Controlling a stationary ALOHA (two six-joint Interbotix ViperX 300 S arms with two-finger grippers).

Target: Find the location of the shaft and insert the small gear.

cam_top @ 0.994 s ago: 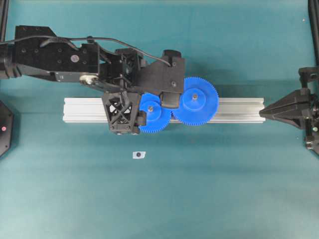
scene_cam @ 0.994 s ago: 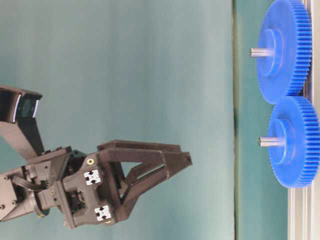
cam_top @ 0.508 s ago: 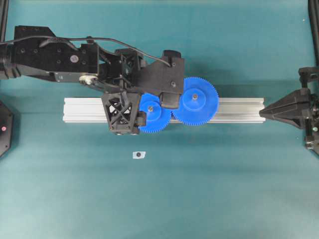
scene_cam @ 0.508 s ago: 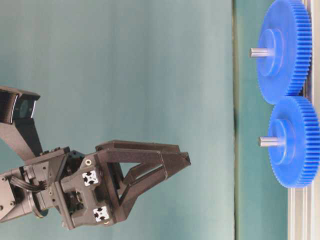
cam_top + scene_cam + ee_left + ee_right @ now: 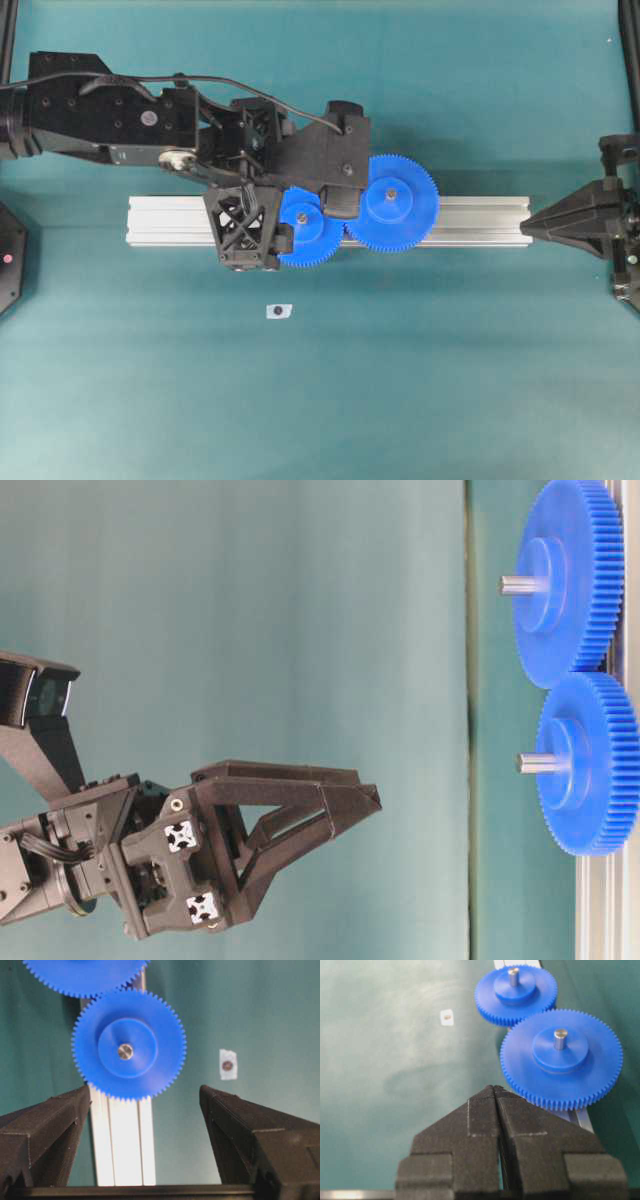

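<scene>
Blue small gear (image 5: 312, 232) unmoved, left end effector (image 5: 300, 215) unchanged

The small gear (image 5: 308, 232) sits on the shaft (image 5: 125, 1051), on the rail (image 5: 470, 221) crossing the table (image 5: 400, 380). The large gear (image 5: 392, 203) stands just right of it, teeth meshing. The left gripper (image 5: 290, 210) hangs above the small gear. The white patch (image 5: 278, 311) lies before the rail. The right gripper (image 5: 527, 227) lies at the rail's right end.
</scene>
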